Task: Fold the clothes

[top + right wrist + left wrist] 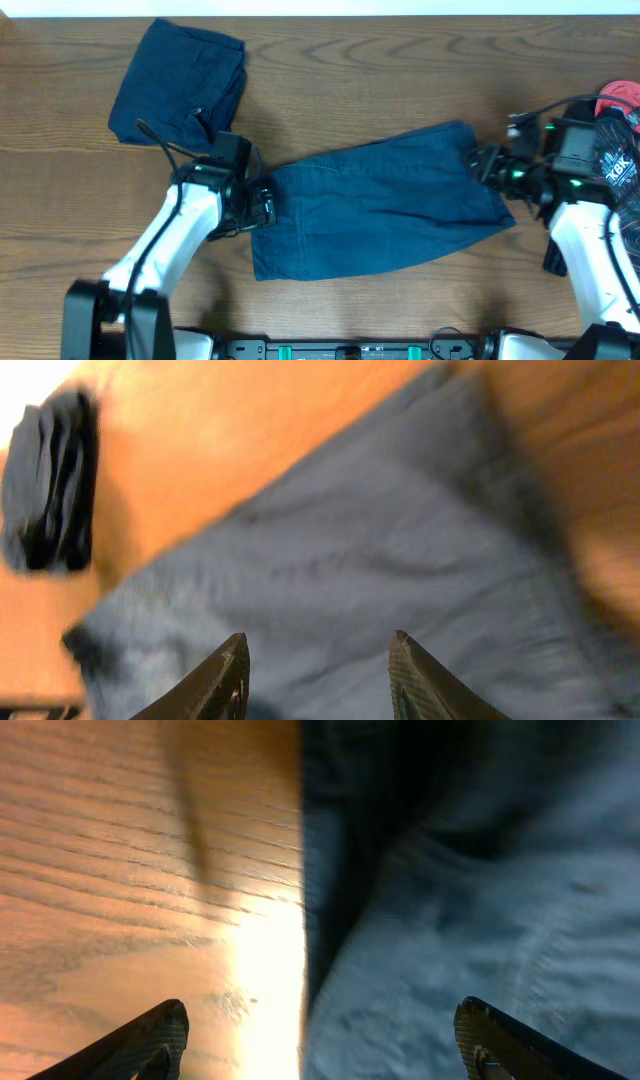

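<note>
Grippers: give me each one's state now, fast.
Left gripper: open, holding nothing, at the spread garment edge.
Right gripper: open, holding nothing, over the same garment.

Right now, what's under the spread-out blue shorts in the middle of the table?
The shorts lie flat on the wooden table, which shows around them. Whatever is beneath the fabric is hidden.
</note>
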You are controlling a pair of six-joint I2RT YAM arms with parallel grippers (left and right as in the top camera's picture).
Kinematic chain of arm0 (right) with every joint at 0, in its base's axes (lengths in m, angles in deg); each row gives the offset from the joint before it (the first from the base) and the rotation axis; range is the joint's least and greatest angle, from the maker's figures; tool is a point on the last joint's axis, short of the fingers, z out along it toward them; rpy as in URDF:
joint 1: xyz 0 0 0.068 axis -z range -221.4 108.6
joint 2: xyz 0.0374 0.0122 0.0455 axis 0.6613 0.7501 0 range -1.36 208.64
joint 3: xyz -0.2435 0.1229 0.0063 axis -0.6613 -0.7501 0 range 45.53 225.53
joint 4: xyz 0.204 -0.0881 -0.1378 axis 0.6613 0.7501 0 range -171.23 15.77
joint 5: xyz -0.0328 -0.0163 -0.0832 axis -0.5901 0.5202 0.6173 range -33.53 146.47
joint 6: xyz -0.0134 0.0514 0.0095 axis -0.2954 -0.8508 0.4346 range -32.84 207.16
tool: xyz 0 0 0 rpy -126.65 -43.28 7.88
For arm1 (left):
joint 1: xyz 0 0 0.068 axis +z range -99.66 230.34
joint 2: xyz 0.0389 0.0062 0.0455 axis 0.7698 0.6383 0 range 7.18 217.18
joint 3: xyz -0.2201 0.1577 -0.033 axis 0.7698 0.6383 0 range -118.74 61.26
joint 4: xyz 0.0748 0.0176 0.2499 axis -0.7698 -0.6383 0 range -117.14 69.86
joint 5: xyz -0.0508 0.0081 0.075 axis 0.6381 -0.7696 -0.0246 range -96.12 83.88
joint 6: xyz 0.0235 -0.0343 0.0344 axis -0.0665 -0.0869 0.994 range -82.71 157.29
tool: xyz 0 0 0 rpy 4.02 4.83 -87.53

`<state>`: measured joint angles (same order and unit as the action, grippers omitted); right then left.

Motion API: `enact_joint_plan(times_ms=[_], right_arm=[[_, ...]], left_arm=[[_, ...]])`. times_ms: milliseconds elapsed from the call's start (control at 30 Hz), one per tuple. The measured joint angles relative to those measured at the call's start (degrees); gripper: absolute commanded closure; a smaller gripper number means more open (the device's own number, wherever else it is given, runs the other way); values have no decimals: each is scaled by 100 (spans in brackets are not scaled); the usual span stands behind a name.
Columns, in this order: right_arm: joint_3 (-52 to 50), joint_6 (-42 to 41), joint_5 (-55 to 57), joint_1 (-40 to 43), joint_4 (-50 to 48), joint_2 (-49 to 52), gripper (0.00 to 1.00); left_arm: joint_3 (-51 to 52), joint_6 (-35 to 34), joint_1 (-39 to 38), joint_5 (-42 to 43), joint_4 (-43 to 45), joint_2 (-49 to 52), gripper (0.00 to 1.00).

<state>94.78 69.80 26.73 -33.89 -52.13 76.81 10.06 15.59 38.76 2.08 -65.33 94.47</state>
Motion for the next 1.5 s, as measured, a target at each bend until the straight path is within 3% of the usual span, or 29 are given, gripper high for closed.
enact_joint_plan(times_ms=[267,467,667,767,967,1200,1367,1500], right_arm=[[-2,24,474,-1331,186,835,75],[-4,-2,647,-1473,140,1674,90],[-2,-20,640,-1469,66,2118,93],[-2,-20,634,-1469,33,2120,93],[-2,-20,634,-1471,-33,2122,93],[-2,-15,651,-1471,-44,2122,97],[-2,-20,664,-1469,116,2068,98],[-4,-26,671,-1421,234,1576,97]], left_arm=[[4,15,407,636,437,922,13],[-101,116,415,922,420,1082,13],[-98,175,439,1733,997,1185,15],[48,227,459,2275,1453,1187,26],[275,363,533,2883,1744,1320,65],[413,564,531,3427,1790,1526,94],[278,868,516,3394,868,1574,94],[-184,1021,562,2498,-632,1497,94]])
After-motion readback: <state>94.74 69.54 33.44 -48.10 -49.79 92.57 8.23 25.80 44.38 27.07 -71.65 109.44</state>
